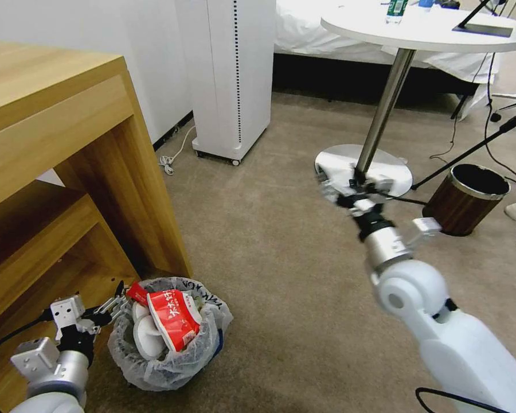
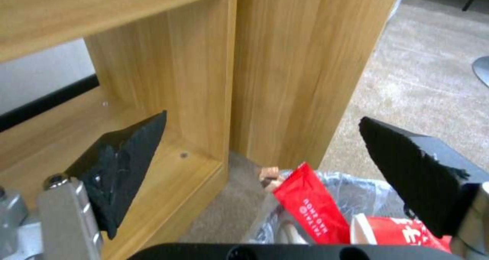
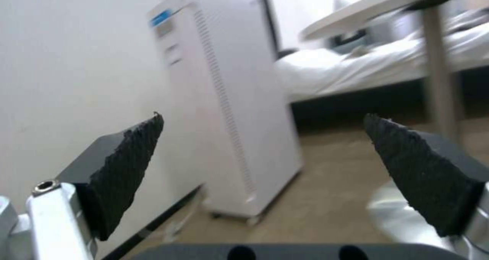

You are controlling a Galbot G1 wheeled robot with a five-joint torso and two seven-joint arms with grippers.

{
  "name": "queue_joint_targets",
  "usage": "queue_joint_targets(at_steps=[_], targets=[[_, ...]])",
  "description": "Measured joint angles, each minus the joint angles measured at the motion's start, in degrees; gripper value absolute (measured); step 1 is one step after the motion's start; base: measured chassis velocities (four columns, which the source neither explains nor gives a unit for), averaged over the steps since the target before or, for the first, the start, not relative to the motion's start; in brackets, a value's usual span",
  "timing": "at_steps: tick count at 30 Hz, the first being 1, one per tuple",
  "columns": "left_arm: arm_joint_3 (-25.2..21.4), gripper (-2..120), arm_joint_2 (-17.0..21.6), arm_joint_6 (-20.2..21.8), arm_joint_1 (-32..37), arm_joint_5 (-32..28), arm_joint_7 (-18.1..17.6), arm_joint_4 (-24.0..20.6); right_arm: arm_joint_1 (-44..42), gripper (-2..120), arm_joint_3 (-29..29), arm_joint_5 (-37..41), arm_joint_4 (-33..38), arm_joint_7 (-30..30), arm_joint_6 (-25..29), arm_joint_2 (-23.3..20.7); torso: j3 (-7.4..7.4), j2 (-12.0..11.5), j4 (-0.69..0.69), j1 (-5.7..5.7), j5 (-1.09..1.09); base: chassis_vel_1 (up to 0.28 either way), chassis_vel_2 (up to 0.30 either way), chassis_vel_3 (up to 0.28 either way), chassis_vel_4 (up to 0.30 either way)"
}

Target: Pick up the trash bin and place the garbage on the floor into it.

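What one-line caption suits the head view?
Open left hand beside the trash bin full of garbage; right hand open above carpet.

Your left gripper [image 1: 118,302] is hemmed between the wooden desk [image 1: 126,172] and trash bin [image 1: 167,350]. Open carpet [image 1: 281,269] lies ahead; table base [image 1: 338,163] sits right of center.
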Motion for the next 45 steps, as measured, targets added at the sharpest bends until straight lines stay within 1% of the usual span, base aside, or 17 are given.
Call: queue_joint_targets(at_steps=[1,2,5,7,10,14,16,18,20,22,23,26,34,38,45], targets=[[0.0,100,0.1,-0.3,0.0,0.1,0.0,-0.1,-1.7,100,2.7,-0.9,0.1,-0.6,0.5,0.5,0.0,0.0,0.0,0.0,-0.01,0.0,0.0,0.0,0.0],[0.0,100,0.1,-0.3,0.0,0.1,0.0,-0.1,-1.7,100,2.7,-0.9,0.1,-0.6,0.5,0.5,0.0,0.0,0.0,0.0,-0.01,0.0,0.0,0.0,0.0],[0.3,100,0.7,-0.6,0.3,0.6,0.5,-0.1,-5.5,100,7.9,-3.1,0.1,-1.8,1.5,2.3,0.0,0.0,0.0,0.0,-0.02,0.0,0.0,0.0,0.0],[0.3,100,0.9,-0.6,0.3,0.7,0.6,-0.1,-6.5,100,8.8,-3.8,0.1,-2.1,1.7,2.8,0.0,0.0,0.0,0.0,-0.01,0.0,0.0,0.0,0.0],[0.6,100,1.6,-0.8,1.3,1.3,1.1,-0.5,-10.8,100,11.4,-7.1,-0.4,-3.4,3.8,4.6,0.0,0.0,0.0,0.0,-0.01,0.0,0.0,0.0,0.0],[0.8,100,1.7,-1.1,2.2,1.8,1.8,-1.0,-13.1,100,12.6,-8.4,-1.0,-4.1,5.1,5.6,0.0,0.0,0.0,0.0,-0.02,0.0,0.0,0.0,0.0],[0.7,100,2.2,-2.1,2.9,2.3,2.6,-1.0,-15.2,100,13.2,-9.5,-1.3,-4.3,6.2,7.1,0.0,0.0,0.01,0.0,-0.01,0.0,0.0,0.0,0.0],[0.5,100,2.8,-2.9,2.8,2.3,3.2,-0.1,-16.8,100,13.1,-10.3,-1.5,-4.2,6.8,8.6,0.0,0.0,0.01,0.0,-0.02,0.0,0.0,0.0,0.0],[0.5,100,2.9,-3.1,2.6,2.2,3.3,0.1,-17.1,100,13.1,-10.4,-1.6,-4.2,6.8,9.0,0.0,0.0,0.01,0.0,-0.02,0.0,0.0,0.0,0.0],[0.6,100,3.2,-3.9,1.7,1.9,3.7,1.9,-18.0,100,12.4,-11.6,-2.1,-4.0,7.1,10.8,0.0,0.0,0.01,0.0,-0.02,0.0,0.0,0.0,0.0],[0.6,100,3.2,-3.9,1.7,1.9,3.7,1.9,-18.0,100,12.4,-11.6,-2.1,-4.0,7.1,10.8,0.0,0.0,0.01,0.0,-0.02,0.0,0.0,0.0,0.0],[0.7,100,4.4,-4.8,0.5,1.2,4.6,4.1,-18.7,100,11.2,-13.4,-3.8,-4.0,7.9,12.4,0.0,0.0,0.02,0.0,-0.02,0.0,0.0,0.0,0.0],[0.8,100,6.1,-4.9,-0.8,-0.2,4.8,5.8,-18.9,100,9.5,-14.8,-6.8,-4.6,8.7,13.4,0.0,0.0,0.01,0.0,-0.02,0.0,0.0,0.0,0.0],[0.9,100,6.4,-4.8,-1.3,-0.5,4.8,6.0,-18.4,100,8.7,-15.2,-8.3,-4.8,9.0,13.6,0.0,0.0,0.01,0.0,-0.01,0.0,0.0,0.0,0.0],[0.9,100,6.4,-4.5,-1.7,-0.8,4.4,6.4,-18.1,100,7.4,-15.9,-8.7,-4.9,8.6,13.4,0.0,0.0,0.01,0.0,-0.02,0.0,0.0,0.0,0.0]])
